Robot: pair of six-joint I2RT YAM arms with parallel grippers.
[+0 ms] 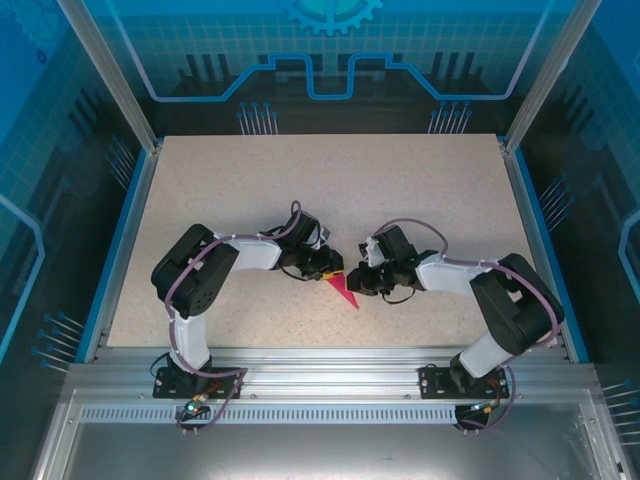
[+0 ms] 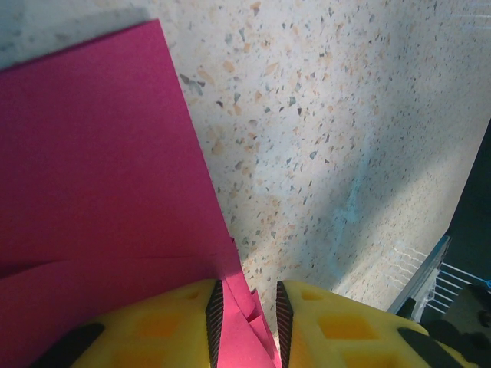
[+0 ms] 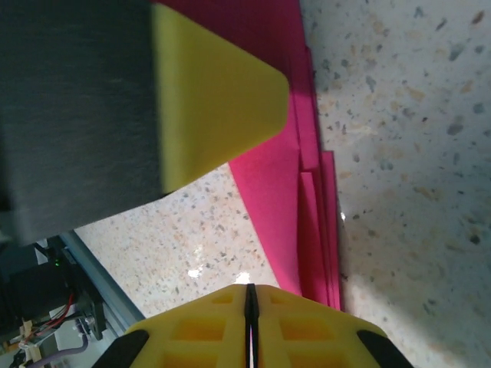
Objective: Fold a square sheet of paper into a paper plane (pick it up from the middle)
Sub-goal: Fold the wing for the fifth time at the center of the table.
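Speckled table (image 1: 420,190) inside a blue-panelled cell. Nearest me, both arms (image 1: 200,275) reach in from the bottom edge of the top view and meet just below frame centre, over the paper plane (image 1: 345,292).

Left gripper (image 2: 247,291): jaws narrow, with folded pink layers lying loose between the pads (image 2: 214,314) at the bottom centre of its wrist view.

Right gripper (image 3: 250,290): jaws pressed together with nothing in them, just left of the paper's stacked edges. Can't tell if it touches them.

Handling, my read: very light and thin, floppy where it's a single layer, stiffer along the creases. It probably slides easily on this top and crumples easily. I'd grip the thick folded spine mid-length, not the tip.

Long axis is diagonal in the top view: wide end upper left under the grippers, sharp tip lower right toward the arm bases.

Beyond that, the table runs to the blue back wall (image 1: 320,60).
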